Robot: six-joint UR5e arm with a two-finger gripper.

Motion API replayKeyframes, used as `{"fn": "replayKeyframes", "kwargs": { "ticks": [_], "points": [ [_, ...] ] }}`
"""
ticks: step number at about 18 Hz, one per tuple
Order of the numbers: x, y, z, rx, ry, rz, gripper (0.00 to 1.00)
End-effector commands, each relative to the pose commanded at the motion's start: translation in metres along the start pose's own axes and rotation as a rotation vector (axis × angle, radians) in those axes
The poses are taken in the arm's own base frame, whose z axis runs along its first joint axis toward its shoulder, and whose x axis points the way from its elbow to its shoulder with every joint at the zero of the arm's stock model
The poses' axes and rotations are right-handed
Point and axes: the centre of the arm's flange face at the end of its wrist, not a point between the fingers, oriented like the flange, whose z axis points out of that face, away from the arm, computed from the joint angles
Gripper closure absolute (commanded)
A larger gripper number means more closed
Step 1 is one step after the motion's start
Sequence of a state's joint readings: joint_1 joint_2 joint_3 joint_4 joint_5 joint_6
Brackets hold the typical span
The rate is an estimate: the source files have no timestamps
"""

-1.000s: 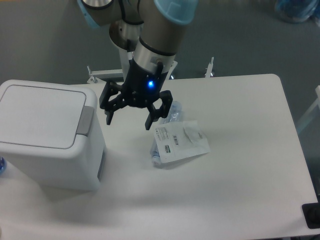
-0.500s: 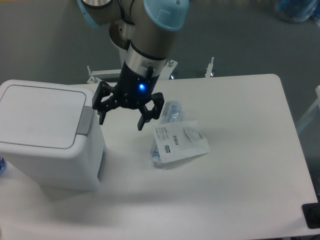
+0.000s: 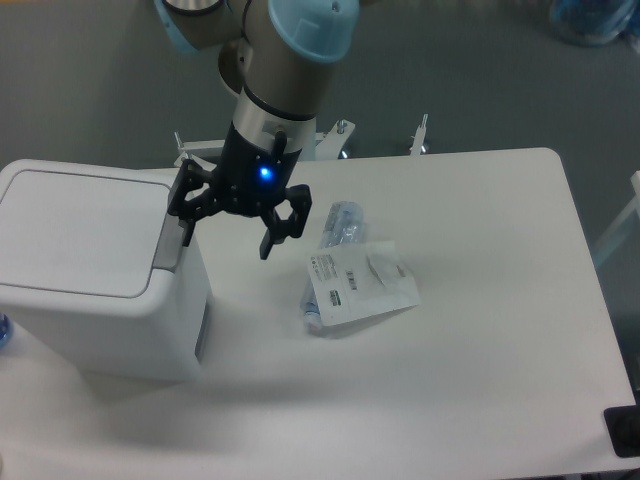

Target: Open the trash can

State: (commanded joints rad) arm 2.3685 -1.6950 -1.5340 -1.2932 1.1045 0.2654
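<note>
The trash can (image 3: 95,270) is a large white boxy bin at the table's left, its flat lid down. Its grey push tab (image 3: 172,243) is on the right edge of the top. My gripper (image 3: 227,240) is open and empty, fingers pointing down. Its left fingertip (image 3: 187,235) hangs just above the grey tab, and its right fingertip (image 3: 267,247) is over the table to the right of the bin. I cannot tell whether the left fingertip touches the tab.
A clear plastic packet with a white label (image 3: 355,283) lies on the white table (image 3: 480,330) right of the gripper. A dark object (image 3: 624,432) sits at the table's front right corner.
The gripper has moved left, from above the table beside the packet to over the bin's right edge. It has stayed open. The bin and packet have not moved.
</note>
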Motion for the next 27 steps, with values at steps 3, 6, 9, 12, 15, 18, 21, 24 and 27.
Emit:
{"fn": "replayKeyframes", "kwargs": {
  "ticks": [3,6,9,12,15,18,21,24,27],
  "points": [
    [-0.002,-0.001,0.004,-0.007,0.002,0.003,0.00],
    [-0.003,-0.002,0.006,-0.006,0.002,0.006,0.00],
    [-0.001,-0.002,0.010,-0.011,0.004,0.009,0.00],
    [0.000,-0.002,0.010,-0.011,0.005,0.009,0.00],
    [0.000,-0.002,0.011,-0.013,0.005,0.005,0.00],
    [-0.001,-0.002,0.012,-0.014,0.006,0.004,0.00],
    [-0.001,-0.002,0.012,-0.014,0.004,0.004,0.00],
    [-0.003,-0.002,0.015,-0.020,0.004,0.000,0.00],
    [-0.003,-0.003,0.015,-0.019,0.004,0.002,0.00]
  ]
}}
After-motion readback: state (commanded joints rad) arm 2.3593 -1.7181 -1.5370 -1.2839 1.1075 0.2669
